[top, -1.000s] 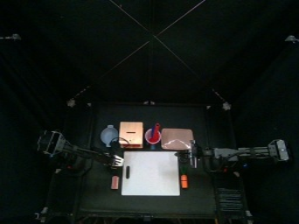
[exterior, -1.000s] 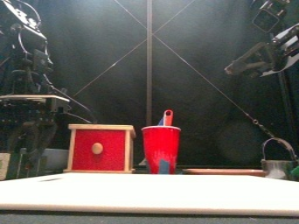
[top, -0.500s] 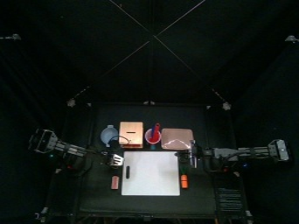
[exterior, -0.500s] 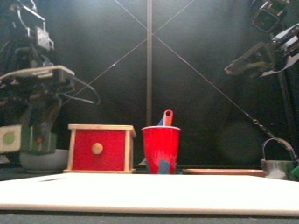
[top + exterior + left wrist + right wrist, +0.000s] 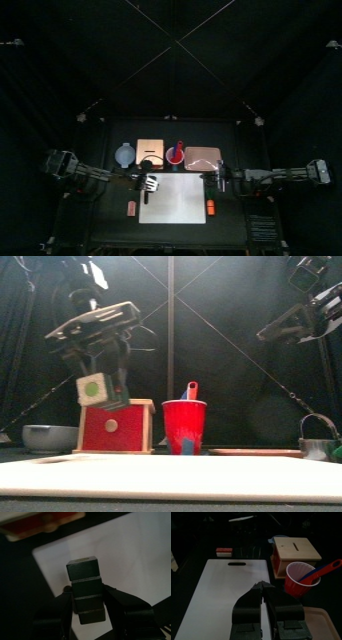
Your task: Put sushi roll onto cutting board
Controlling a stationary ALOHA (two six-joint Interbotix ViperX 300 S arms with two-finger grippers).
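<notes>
My left gripper (image 5: 87, 596) is shut on the sushi roll (image 5: 85, 582), a short dark segmented piece lying roughly level between the jaws. In the front view the sushi roll (image 5: 91, 386) shows a white end with a green centre and hangs well above the table. From above, the left gripper (image 5: 144, 183) hovers over the left edge of the white cutting board (image 5: 178, 200). At the board's right edge, my right gripper (image 5: 214, 181) stays still with nothing in it. In the right wrist view, the right gripper (image 5: 260, 587) has its jaws together over the cutting board (image 5: 221, 597).
Behind the board stand a wooden box with a red front (image 5: 114, 426), a red cup with a utensil (image 5: 183, 426), a grey bowl (image 5: 51, 437) and a pinkish plate (image 5: 202, 156). Small orange-red pieces (image 5: 130, 207) lie left of the board and on its right side (image 5: 211, 207).
The left arm has swung to the right, from beside the board's left edge to over it, and has risen with the sushi roll. The right arm has not moved.
</notes>
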